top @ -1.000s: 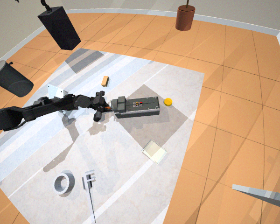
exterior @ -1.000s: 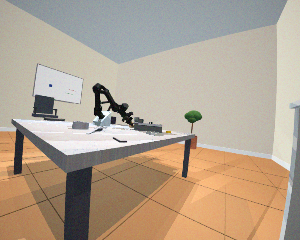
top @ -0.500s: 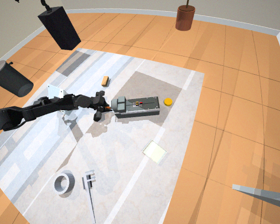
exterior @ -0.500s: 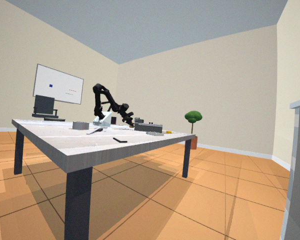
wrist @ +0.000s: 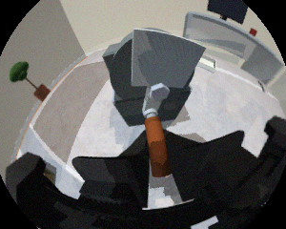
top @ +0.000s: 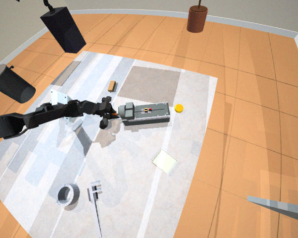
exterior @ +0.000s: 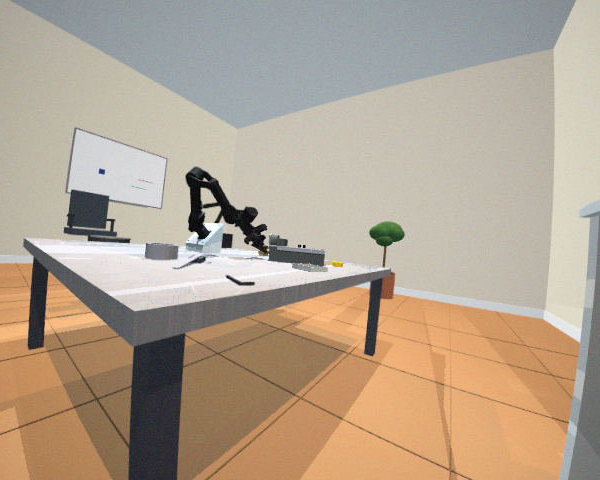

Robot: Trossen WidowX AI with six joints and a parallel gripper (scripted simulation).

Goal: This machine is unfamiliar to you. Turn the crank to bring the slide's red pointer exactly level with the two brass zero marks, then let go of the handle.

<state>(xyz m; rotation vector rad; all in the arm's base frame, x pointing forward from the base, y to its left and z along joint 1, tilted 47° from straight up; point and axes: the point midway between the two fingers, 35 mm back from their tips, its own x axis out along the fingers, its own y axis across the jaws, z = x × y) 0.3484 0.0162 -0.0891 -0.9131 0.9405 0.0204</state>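
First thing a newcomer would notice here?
Probably the black arm, reaching over the table with its end effector shut on the orange handle at one end of the grey machine. Next, the bright yellow disc just past the machine's other end, and the tiny red pointer on its top.

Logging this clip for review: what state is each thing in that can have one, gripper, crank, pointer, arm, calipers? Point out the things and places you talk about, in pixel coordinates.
gripper point(top: 114, 114) point(exterior: 264, 251) point(wrist: 153, 132): shut on the crank's orange handle point(wrist: 156, 143)
crank arm point(wrist: 153, 101): swung toward the handle, its exact angle unclear
red pointer point(top: 150, 109): off the zero marks point(top: 145, 109), on the side toward the yellow disc point(top: 179, 108) point(exterior: 337, 264)
robot arm point(top: 48, 112) point(exterior: 220, 196): bent, reaching down to the handle
calipers point(top: 93, 196): lying on the table, jaws apart
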